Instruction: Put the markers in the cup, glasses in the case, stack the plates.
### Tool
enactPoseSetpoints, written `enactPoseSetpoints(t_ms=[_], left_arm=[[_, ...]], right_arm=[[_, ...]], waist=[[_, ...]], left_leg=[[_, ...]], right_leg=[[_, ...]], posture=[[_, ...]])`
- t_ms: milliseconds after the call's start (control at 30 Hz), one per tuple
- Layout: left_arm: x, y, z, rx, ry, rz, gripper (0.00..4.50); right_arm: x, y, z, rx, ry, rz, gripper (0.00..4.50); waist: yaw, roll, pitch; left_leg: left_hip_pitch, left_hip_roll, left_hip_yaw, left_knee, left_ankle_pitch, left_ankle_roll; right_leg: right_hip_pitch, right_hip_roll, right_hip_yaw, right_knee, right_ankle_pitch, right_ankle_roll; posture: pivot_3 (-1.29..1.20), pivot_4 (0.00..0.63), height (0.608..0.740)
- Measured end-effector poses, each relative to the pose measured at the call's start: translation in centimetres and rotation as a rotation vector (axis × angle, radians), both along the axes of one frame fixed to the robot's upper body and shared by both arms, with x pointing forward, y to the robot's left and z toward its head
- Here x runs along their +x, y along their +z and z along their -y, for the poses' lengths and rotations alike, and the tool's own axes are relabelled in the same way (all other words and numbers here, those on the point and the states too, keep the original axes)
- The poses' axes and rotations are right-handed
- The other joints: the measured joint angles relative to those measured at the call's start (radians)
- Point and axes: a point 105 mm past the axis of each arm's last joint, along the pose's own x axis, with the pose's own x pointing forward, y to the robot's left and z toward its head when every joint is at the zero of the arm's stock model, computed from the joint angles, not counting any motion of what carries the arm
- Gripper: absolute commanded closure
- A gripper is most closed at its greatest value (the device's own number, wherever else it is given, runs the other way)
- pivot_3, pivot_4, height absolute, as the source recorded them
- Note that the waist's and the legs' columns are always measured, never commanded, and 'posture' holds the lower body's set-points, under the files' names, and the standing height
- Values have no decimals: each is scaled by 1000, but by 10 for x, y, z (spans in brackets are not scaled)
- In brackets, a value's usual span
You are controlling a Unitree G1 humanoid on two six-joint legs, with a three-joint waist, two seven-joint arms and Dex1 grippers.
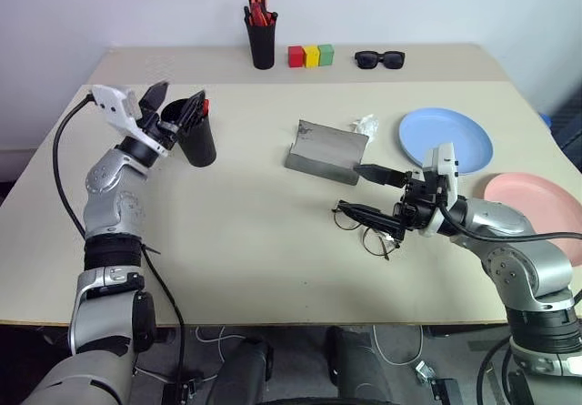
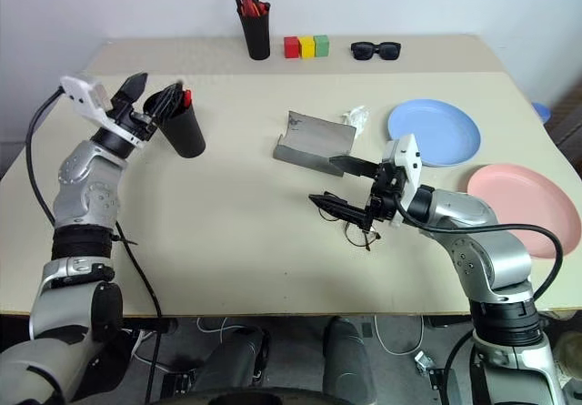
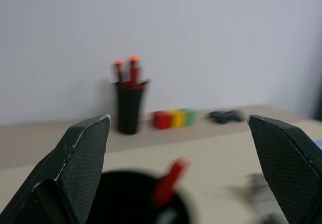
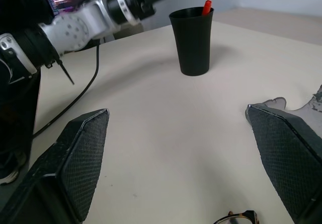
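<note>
Picking up the glasses next: right gripper spread wide just above them, empty. Best lowered straight, pinching the frame, not a lens. Marker already in the cup; left gripper released, hovering over the rim. Case open nearby.

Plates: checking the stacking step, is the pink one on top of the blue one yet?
No, the pink plate lies on the table beside the blue plate, apart from it.
</note>
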Motion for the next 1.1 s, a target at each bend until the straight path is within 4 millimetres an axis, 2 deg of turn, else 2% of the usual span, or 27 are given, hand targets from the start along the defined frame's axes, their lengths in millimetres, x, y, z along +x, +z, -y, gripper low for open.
enactPoseSetpoints(t_ms=[100, 233, 367, 467, 633, 833, 867, 933, 1100], left_arm=[[-8, -3, 52, 112, -212, -13, 18], [-8, -36, 129, 350, -474, -133, 18], [12, -65, 167, 474, -503, -264, 18], [21, -78, 175, 566, -467, -266, 18], [29, -106, 174, 704, -417, -345, 18], [30, -110, 174, 809, -420, -359, 18], [30, -111, 173, 822, -419, -354, 543], [31, -111, 172, 837, -413, -352, 1309], [22, -120, 172, 865, -491, -411, 3879]], right_arm=[[4, -2, 4, 0, -23, 5, 0], [13, -10, 19, -57, -90, 20, 0], [13, -11, 23, -62, -102, 20, 0], [11, -9, 24, -62, -115, 30, 0], [8, -13, 25, -64, -139, 26, 0], [8, -10, 24, -59, -154, 39, 0], [8, -10, 24, -57, -157, 40, 0], [9, -10, 24, -54, -161, 46, 0], [9, -9, 24, -53, -165, 53, 0]], waist=[[3, 0, 0], [2, 0, 0], [-8, 0, 0], [-21, 0, 0], [-19, 0, 0], [-20, 0, 0], [-20, 0, 0], [-19, 0, 0], [-18, 0, 0]], left_leg=[[1, -1, 0, 0, 0, 0], [1, -2, 0, 2, 0, 0], [1, -1, 0, 1, 0, 1], [0, -1, 0, 0, -1, 1], [-1, -1, 0, 0, -1, 2], [0, -2, 0, 0, -1, 2], [0, -2, 0, 0, -1, 2], [0, -2, 0, 0, -1, 2], [0, -2, 0, 1, -1, 2]], right_leg=[[1, 0, 0, 0, 0, 0], [3, 0, 0, 0, 1, 1], [2, 0, 0, -1, 0, 1], [2, 0, 0, -4, 0, 1], [2, 0, 0, -6, 1, 3], [3, 0, 0, -7, 2, 4], [3, 0, 0, -7, 2, 4], [4, 0, 0, -7, 2, 4], [4, 0, 0, -7, 2, 5]], posture=[[0, 150, 740], [0, 150, 740], [0, 150, 740], [0, 150, 740], [0, 150, 740], [0, 150, 740], [0, 150, 740], [0, 150, 740], [0, 150, 740]])
